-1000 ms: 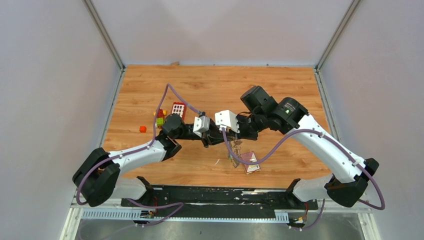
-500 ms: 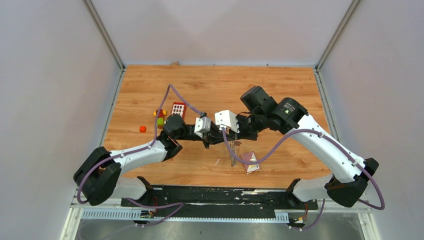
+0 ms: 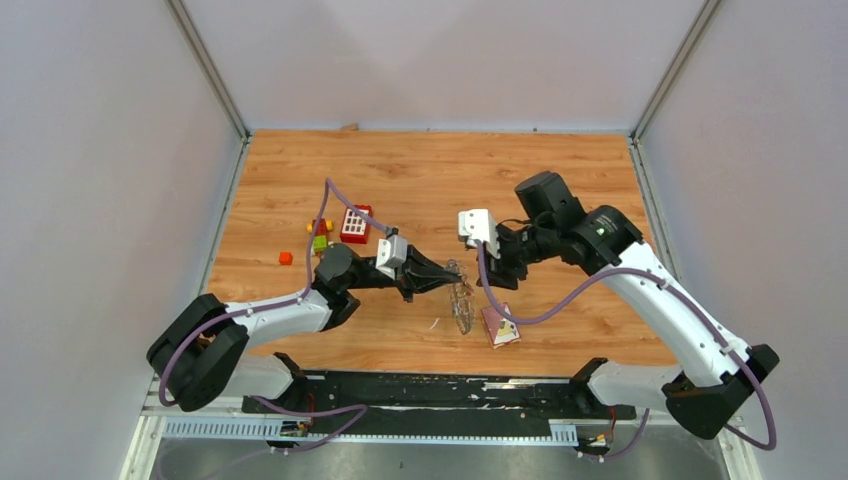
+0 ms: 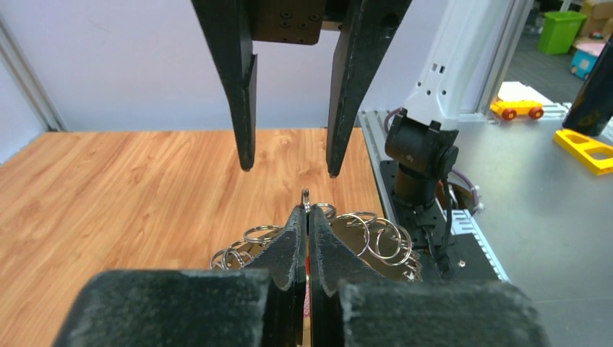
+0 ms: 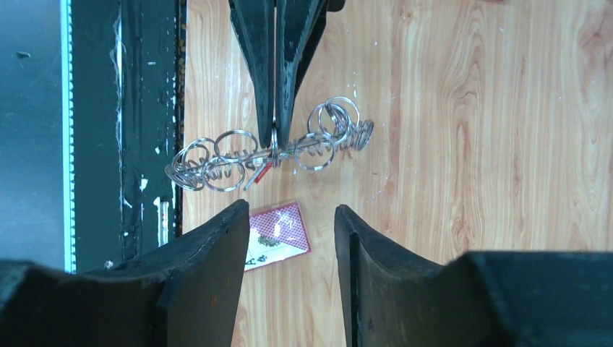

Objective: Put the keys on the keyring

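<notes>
- At far left on the wooden table (image 3: pixel 420 180), a small orange cube (image 3: pixel 286 258) and a red block with white squares (image 3: pixel 355 224) lie well apart from the work. We read no writing on either.
- The left gripper (image 4: pixel 304 217), jaws pressed together, pinches the keyring (image 5: pixel 224 163) by its thin main hoop, near the table's front edge. We cannot tell whether the ring's lower rim touches the wood.
- Small split rings fringe the hoop on both sides of the pinch. We judge it light, stiff and slick, apt to swivel in a narrow grip. The best hold looks like a bare stretch of hoop between the clusters.
- A red sliver (image 5: pixel 262 172) under the hoop may be a key's tag. We cannot pick out the keys with certainty.
- The right gripper (image 4: pixel 289 168), jaws spread wide and holding nothing, faces the ring from close by without touching it.
- At lower right in the top view, a maroon patterned card (image 5: pixel 278 233) lies flat on the table just beside the ring. Its print is too small to read, and no brand shows anywhere.
</notes>
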### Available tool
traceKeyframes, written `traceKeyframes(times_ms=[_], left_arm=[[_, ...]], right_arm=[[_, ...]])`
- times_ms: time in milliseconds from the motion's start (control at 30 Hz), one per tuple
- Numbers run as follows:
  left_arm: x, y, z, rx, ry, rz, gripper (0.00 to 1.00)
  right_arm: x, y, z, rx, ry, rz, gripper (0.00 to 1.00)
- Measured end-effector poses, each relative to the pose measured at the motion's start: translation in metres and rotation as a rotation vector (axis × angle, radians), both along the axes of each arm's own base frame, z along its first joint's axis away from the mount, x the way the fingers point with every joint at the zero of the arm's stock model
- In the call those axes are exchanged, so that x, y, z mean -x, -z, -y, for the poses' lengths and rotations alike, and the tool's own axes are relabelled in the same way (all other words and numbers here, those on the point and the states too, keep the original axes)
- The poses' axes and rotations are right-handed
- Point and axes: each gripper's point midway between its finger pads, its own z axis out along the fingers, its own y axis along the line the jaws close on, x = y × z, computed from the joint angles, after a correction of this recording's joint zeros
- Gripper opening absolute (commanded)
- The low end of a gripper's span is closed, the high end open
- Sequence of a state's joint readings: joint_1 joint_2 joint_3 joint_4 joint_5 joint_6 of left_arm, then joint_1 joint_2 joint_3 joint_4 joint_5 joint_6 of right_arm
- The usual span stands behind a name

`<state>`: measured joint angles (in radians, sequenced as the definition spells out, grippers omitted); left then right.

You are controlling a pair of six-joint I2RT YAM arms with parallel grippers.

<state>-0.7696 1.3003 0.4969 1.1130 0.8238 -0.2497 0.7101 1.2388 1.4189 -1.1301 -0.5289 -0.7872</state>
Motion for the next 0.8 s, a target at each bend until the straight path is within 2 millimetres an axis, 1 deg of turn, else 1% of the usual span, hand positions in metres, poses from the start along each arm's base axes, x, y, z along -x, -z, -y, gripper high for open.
traceKeyframes(times_ms=[133,233,333,467,600,700,800], left_arm=[[0.002,-0.011,-0.002,0.044,0.005,0.003,0.0],[0.004,-0.018,-0.003,0.069,0.011,0.006,0.0],[0.006,-0.022,-0.004,0.084,0.016,0.007,0.0],[0.007,-0.025,-0.004,0.094,0.019,0.01,0.0],[0.007,-0.026,-0.004,0.095,0.021,0.006,0.0],[0.007,-0.026,-0.004,0.096,0.023,0.006,0.0],[0.008,-0.026,-0.004,0.095,0.029,0.006,0.0]], right_arm=[[0.008,-0.004,0.006,-0.092,-0.007,-0.006,0.48],[0.019,-0.002,0.002,-0.142,-0.049,-0.024,0.47],[0.024,0.003,-0.004,-0.17,-0.082,-0.053,0.45],[0.023,0.007,-0.009,-0.188,-0.098,-0.066,0.4],[0.02,0.006,-0.013,-0.199,-0.101,-0.062,0.35],[0.019,0.005,-0.014,-0.206,-0.1,-0.054,0.3],[0.017,0.004,-0.015,-0.211,-0.1,-0.047,0.21]])
